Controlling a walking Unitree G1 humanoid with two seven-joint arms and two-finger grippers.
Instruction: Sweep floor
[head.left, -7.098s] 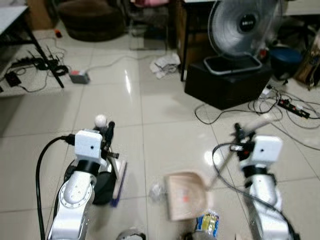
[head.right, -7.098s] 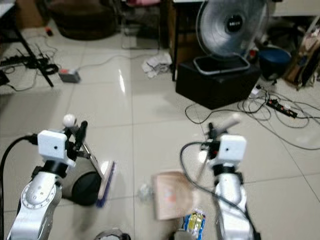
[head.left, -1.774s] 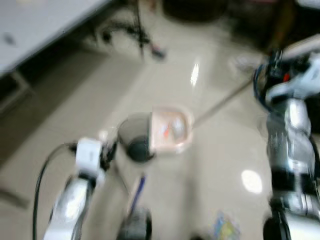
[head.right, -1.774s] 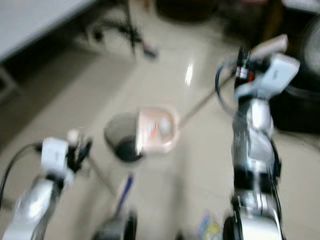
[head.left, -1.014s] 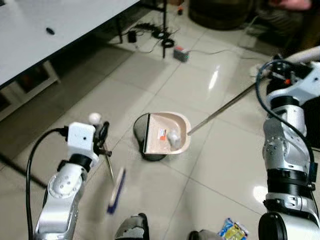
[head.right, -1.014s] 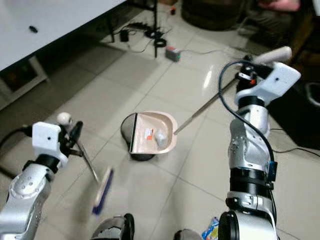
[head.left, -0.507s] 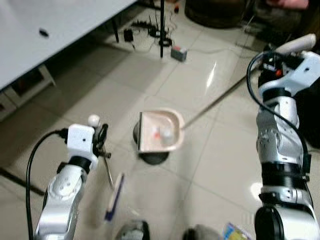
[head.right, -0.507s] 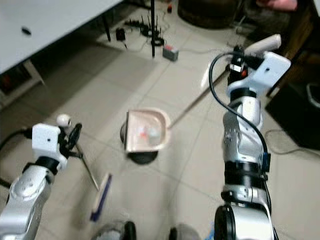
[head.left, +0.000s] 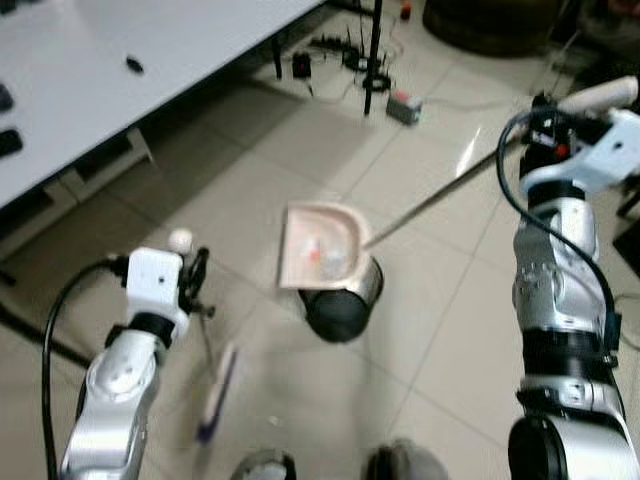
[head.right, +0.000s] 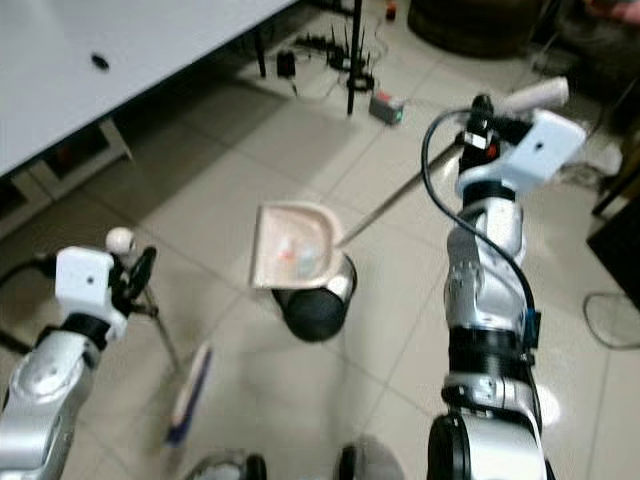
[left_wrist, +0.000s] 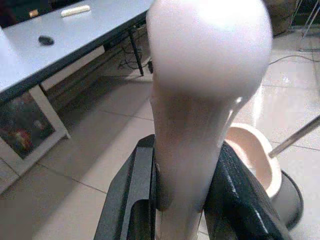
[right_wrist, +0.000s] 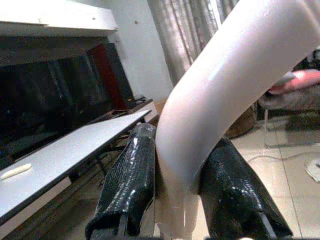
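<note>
My right gripper (right_wrist: 172, 200) is shut on the white handle (head.left: 600, 93) of a long-handled pink dustpan (head.left: 322, 245). The pan is held tilted over a small round bin (head.left: 342, 300) and still carries a little pale litter. My left gripper (left_wrist: 180, 195) is shut on the white handle (left_wrist: 200, 90) of a small broom, whose thin shaft runs down to a blue-edged brush head (head.left: 216, 392) hanging just above the floor at lower left. The bin and pan also show past the left fingers in the left wrist view.
A white table (head.left: 110, 70) stands along the left, with dark legs (head.left: 372, 45) and cables (head.left: 350, 55) under its far end. A small grey box (head.left: 404, 106) lies on the tiles beyond the pan. My feet (head.left: 262, 464) are at the bottom edge. Open tiled floor (head.left: 450, 330) lies around the bin.
The camera has shifted. The dustpan now sits tipped over the bin's far rim, and the bin shows more toward me. Both grippers keep their holds.
</note>
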